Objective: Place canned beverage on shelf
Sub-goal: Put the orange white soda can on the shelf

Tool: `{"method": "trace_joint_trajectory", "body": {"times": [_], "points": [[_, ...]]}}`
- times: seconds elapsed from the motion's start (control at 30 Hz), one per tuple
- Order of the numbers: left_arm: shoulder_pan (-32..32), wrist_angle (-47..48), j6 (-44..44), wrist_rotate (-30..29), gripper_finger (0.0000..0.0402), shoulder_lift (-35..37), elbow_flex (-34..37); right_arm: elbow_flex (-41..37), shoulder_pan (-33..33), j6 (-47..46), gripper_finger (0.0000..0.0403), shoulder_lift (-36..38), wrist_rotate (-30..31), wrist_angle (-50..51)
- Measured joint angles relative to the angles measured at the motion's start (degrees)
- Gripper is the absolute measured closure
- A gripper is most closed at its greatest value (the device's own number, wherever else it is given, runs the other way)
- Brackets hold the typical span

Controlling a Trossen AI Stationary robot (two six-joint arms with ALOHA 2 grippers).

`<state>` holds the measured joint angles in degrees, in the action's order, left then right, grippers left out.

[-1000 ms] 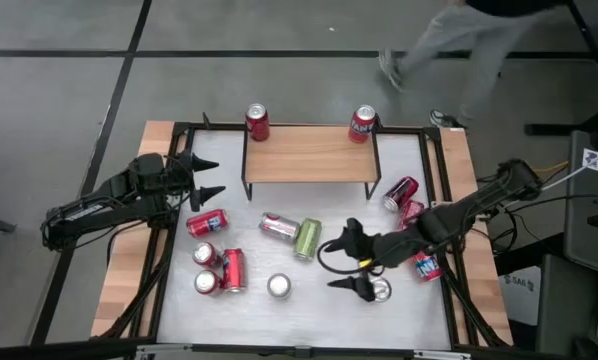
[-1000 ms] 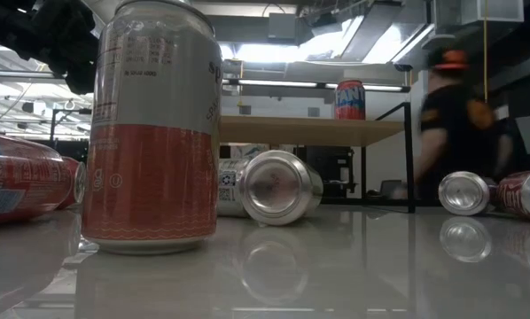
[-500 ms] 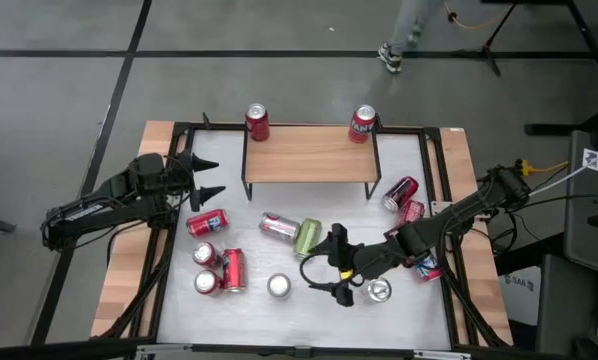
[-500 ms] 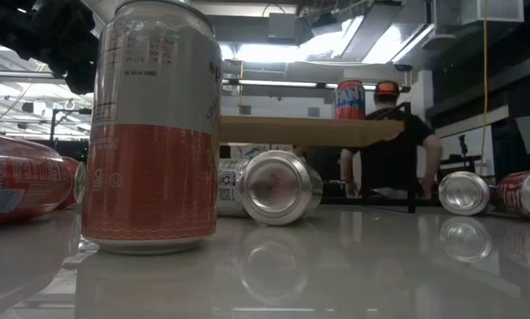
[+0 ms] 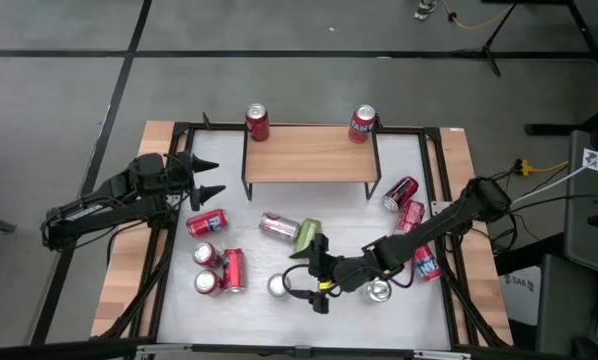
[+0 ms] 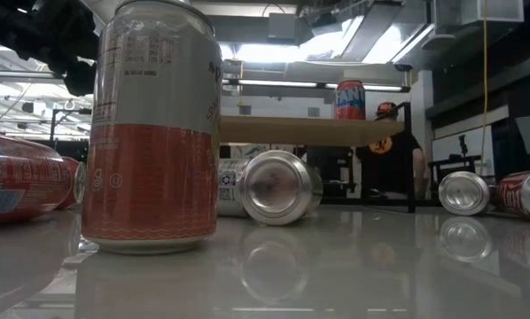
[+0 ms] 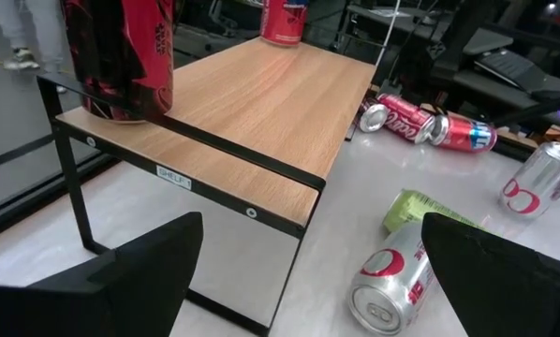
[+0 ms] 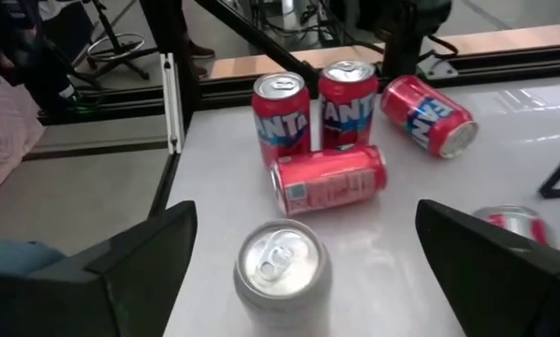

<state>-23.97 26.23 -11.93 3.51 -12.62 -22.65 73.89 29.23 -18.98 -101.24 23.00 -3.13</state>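
The shelf [image 5: 309, 152] stands at the table's far side on black legs, with two red cans [image 5: 257, 122] [image 5: 363, 124] upright on its plank top. A silver-topped can [image 5: 277, 287] stands upright near the table's front edge. My right gripper [image 5: 301, 281] is open just to its right, pointing at it, and touches nothing. In the right wrist view this can [image 8: 282, 271] shows ahead, between the two spread fingers. My left gripper [image 5: 207, 179] waits open at the table's left, facing the shelf [image 7: 224, 103].
Red cans [image 5: 219, 268] cluster left of the silver can, and one [image 5: 207, 222] lies farther back. A silver can [image 5: 277, 227] and a green one [image 5: 307, 238] lie mid-table. Another silver can [image 5: 379, 291] stands under my right arm; red cans [image 5: 407, 200] lie at the right.
My right gripper has gone toward the table's left edge and down, closing on the upright silver-topped can, and has stayed open. No can has moved. A person has walked through the room behind the table.
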Motion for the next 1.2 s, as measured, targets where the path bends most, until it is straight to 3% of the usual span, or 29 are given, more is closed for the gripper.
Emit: {"method": "trace_joint_trajectory", "body": {"times": [1.2], "points": [[0.0,-3.2,-0.1,0.6,0.0005,0.0,0.0,0.0,0.0,-1.7,0.0013,-10.3,0.7,-7.9]]}}
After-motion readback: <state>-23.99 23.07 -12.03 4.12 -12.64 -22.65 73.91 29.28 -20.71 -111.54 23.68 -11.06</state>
